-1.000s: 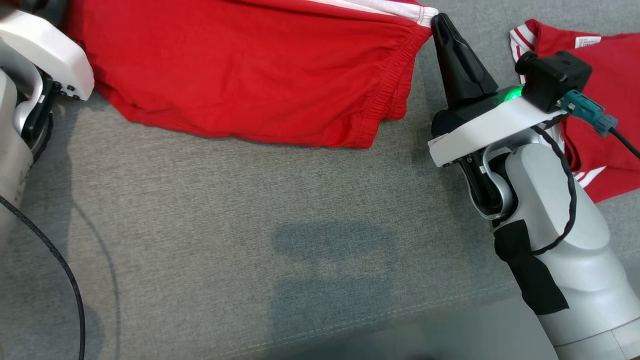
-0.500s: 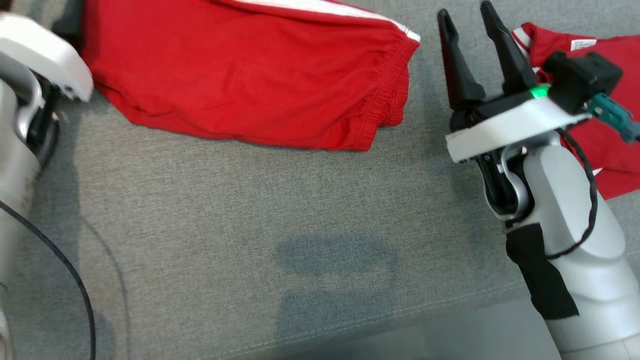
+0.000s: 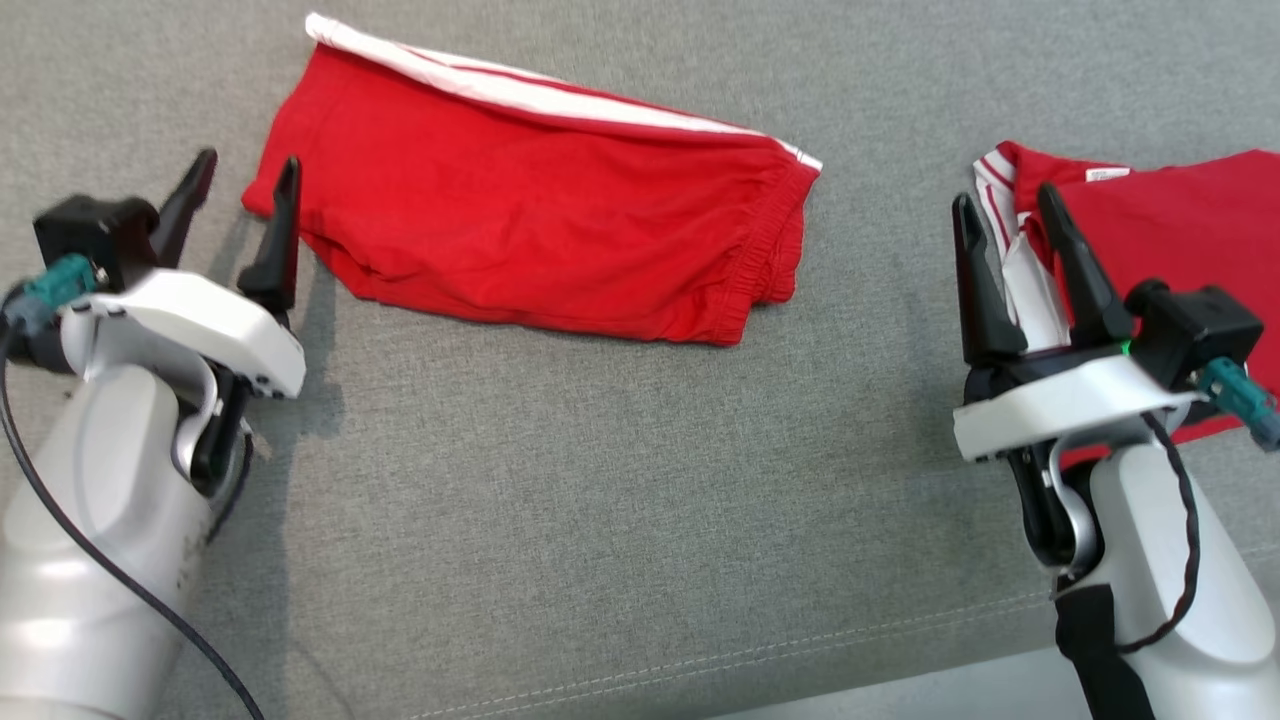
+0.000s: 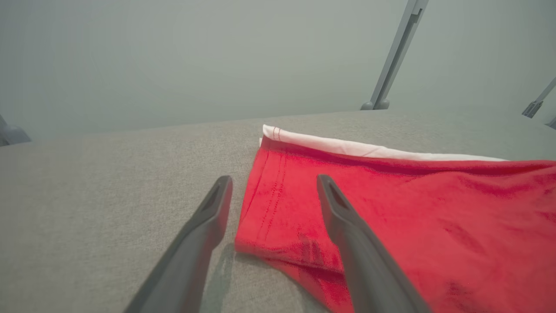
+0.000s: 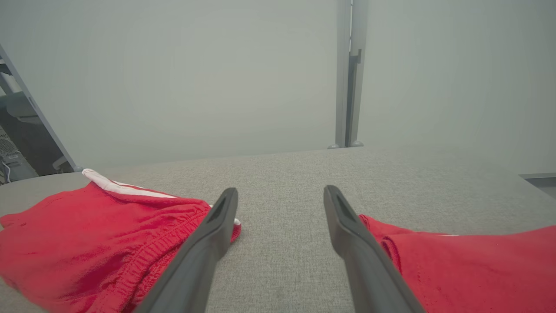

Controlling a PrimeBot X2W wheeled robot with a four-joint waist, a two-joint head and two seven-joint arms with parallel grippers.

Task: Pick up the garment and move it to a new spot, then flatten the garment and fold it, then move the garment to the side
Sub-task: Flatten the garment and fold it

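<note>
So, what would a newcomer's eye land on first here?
The folded red shorts with a white side stripe, lying in the middle of the grey fabric surface. The left gripper and right gripper flank them, jaws open and holding nothing. A second red garment lies at the right edge, beyond the right gripper.

The shorts (image 3: 540, 230) at twelve o'clock are bright red with a white side band, the second garment (image 3: 1190, 230) at three o'clock is red with white stripes, the cloth surface (image 3: 600, 480) is mottled grey, and the left gripper (image 3: 250, 162) and right gripper (image 3: 1005, 195) are black-fingered on white housings.
</note>
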